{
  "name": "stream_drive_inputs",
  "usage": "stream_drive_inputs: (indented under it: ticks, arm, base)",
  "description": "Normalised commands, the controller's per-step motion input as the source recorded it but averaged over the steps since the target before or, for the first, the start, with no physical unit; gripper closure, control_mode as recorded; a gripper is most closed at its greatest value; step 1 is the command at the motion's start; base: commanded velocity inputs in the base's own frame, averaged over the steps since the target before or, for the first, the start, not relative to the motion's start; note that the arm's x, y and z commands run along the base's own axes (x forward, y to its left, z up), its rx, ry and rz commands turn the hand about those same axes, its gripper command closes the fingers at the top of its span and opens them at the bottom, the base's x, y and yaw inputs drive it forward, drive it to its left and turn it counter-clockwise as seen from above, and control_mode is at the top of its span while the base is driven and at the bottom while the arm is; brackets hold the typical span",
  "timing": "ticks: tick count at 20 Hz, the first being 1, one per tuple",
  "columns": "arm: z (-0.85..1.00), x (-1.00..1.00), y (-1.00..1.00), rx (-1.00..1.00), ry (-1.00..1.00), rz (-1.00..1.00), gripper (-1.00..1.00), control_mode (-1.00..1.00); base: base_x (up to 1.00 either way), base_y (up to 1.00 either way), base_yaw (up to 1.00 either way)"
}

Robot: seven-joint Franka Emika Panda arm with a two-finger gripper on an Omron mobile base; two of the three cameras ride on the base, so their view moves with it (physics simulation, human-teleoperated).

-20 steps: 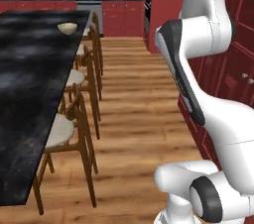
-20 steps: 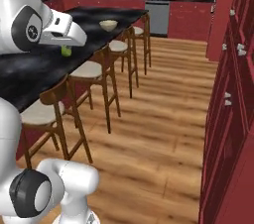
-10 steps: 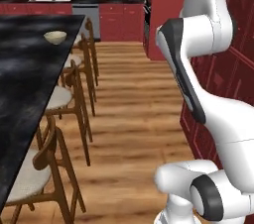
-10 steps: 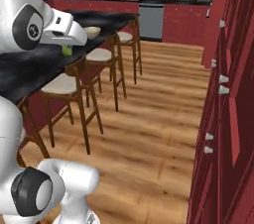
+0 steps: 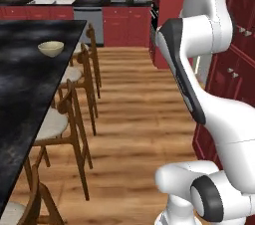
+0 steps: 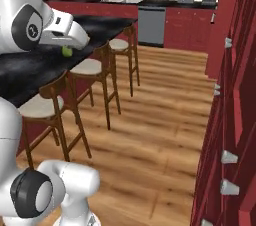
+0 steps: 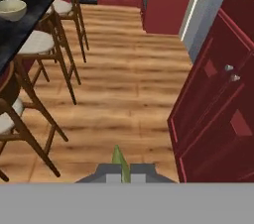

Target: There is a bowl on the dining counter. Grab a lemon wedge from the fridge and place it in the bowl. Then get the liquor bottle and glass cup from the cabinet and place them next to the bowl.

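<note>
Since approx. 1 s ago the whole scene is being shifted in both base views: the base is being driven along the dining counter (image 5: 30, 84), so the stools (image 5: 60, 119) are being seen nearer and larger, and the bowl (image 5: 51, 48) is being seen closer. No shift of the bowl on the counter itself is being observed.

Now the bowl is being shown upright on the black marbled top, well apart from the arm; in the hand view it is being seen at upper left (image 7: 12, 9), above the stool row.

The gripper (image 7: 120, 171) is being held closed narrow on the lemon wedge (image 7: 119, 161), w/ the yellow-green tip being shown poking up between the two grey finger tips. In the right base view the wedge (image 6: 66, 50) is being seen as a small green spot under the hand, over the counter edge.

Red cabinet doors (image 7: 218, 104) w/ small knobs are being seen to the right, wood floor (image 5: 134, 119) between them and the stools. Sink and dishwasher are being seen at the far wall.
</note>
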Motion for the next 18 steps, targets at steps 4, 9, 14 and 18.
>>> stream_drive_inputs:
  ticks: [4, 9, 14, 18]
  arm:
    - [0.00, 0.00, 0.00, 0.00, 0.00, 0.00, 1.00, 1.00]
    - [0.00, 0.00, 0.00, 0.00, 0.00, 0.00, 1.00, 1.00]
    - [0.00, 0.00, 0.00, 0.00, 0.00, 0.00, 1.00, 1.00]
    - [0.00, 0.00, 0.00, 0.00, 0.00, 0.00, 1.00, 1.00]
  base:
    - [1.00, 0.00, 0.08]
    - [1.00, 0.01, 0.11]
    - [1.00, 0.04, 0.16]
    - [1.00, 0.02, 0.20]
